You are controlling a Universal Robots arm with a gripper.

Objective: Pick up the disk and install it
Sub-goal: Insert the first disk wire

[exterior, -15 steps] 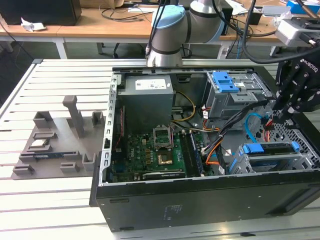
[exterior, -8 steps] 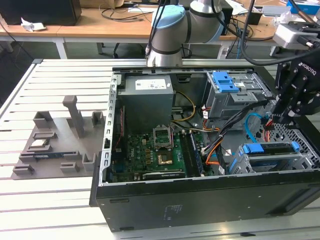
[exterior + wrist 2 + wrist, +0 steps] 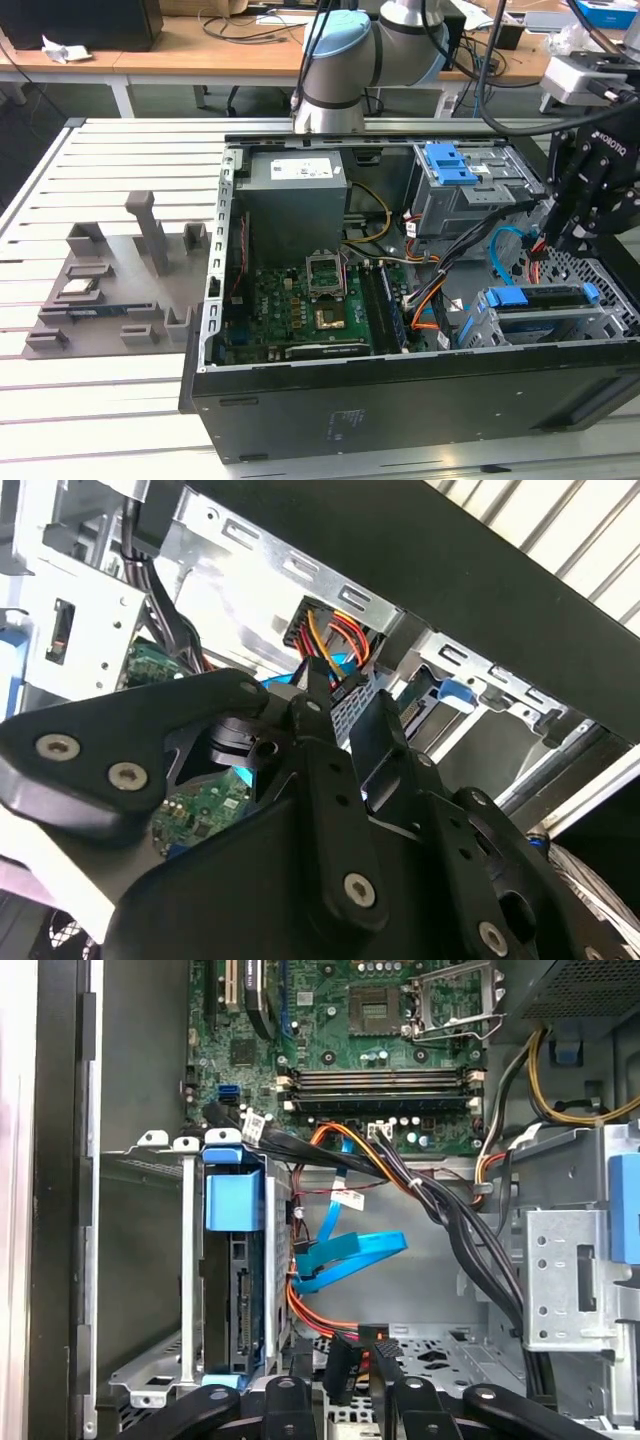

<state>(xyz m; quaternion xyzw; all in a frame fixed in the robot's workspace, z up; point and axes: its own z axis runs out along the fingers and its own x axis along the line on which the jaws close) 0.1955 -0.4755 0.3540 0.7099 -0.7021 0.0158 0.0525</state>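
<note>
Your gripper (image 3: pixel 350 1370) holds nothing, its fingers (image 3: pixel 384 1365) slightly apart, hovering above the loose orange-red power cable (image 3: pixel 312 1315). The disk (image 3: pixel 238 1290) sits in its metal bay (image 3: pixel 150 1260) beside them. Risk: snagging the blue SATA cable (image 3: pixel 345 1255) or power cable.

**Colours noted, open computer case**

Case shell (image 3: pixel 400 395): black. Motherboard (image 3: pixel 300 305): green. Drive cage (image 3: pixel 470 190): grey metal, blue latch (image 3: pixel 450 163). Disk (image 3: pixel 235 1280): dark edge, blue caddy. Flat data cable (image 3: pixel 345 1255): bright blue. Power leads (image 3: pixel 320 1315): orange, red. Gripper (image 3: pixel 345 1380): black. Slatted table (image 3: pixel 100 390): white. Parts tray (image 3: pixel 110 290): grey.
</note>
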